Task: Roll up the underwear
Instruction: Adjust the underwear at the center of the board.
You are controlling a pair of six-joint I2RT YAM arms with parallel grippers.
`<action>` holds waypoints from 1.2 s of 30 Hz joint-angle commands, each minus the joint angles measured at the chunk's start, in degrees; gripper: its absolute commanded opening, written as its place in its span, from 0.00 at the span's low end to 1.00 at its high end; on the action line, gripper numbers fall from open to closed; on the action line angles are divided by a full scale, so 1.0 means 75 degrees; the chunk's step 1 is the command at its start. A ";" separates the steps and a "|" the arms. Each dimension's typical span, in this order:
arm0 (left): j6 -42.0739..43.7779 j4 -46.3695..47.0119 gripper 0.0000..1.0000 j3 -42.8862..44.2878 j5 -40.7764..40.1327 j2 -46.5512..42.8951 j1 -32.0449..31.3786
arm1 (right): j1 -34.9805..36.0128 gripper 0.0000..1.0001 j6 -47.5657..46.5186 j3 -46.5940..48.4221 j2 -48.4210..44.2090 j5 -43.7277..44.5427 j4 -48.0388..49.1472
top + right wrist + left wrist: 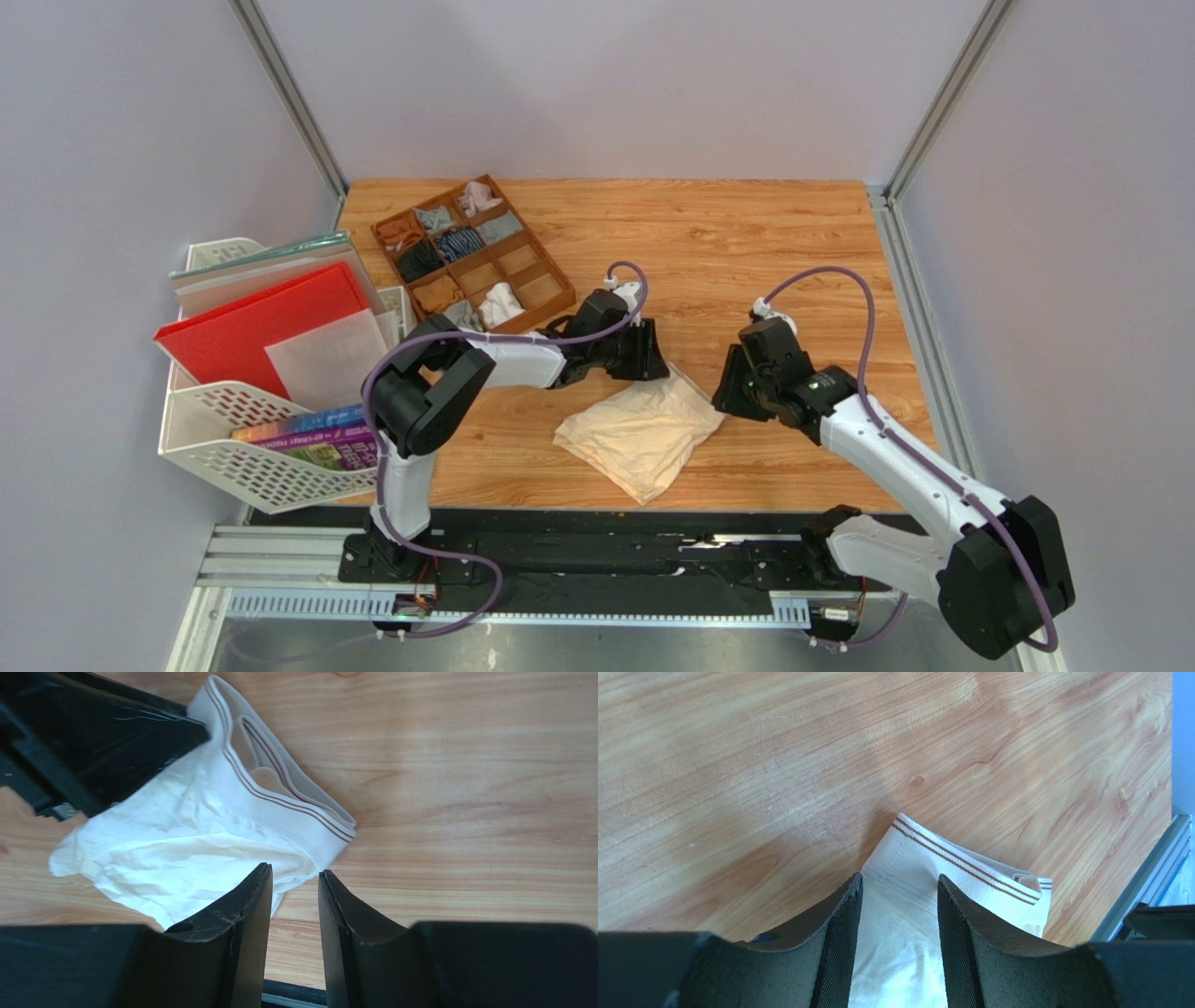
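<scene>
One cream-beige underwear (638,431) lies flat and crumpled on the wooden table, its brown-striped waistband toward the far right. My left gripper (648,353) is partly open at its far left corner; in the left wrist view the fingers (843,917) straddle the cloth (913,875) just behind the waistband. My right gripper (730,387) is partly open and empty at the underwear's right edge; in the right wrist view it (295,876) hovers beside the cloth's corner (196,833). A white rolled cloth (500,303) sits in the tray; no lettering shows on it.
A wooden divided tray (540,263) with several small rolled garments stands at the back left. A white wire basket (211,437) with a red folder and books stands off the table's left side. A metal rail (1151,875) runs along the table's right edge.
</scene>
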 commanded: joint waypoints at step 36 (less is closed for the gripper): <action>0.1578 -0.1708 0.60 0.1380 -0.0662 -0.0649 0.0152 | -0.0002 0.21 -0.0560 0.1088 0.4208 -0.0608 0.2362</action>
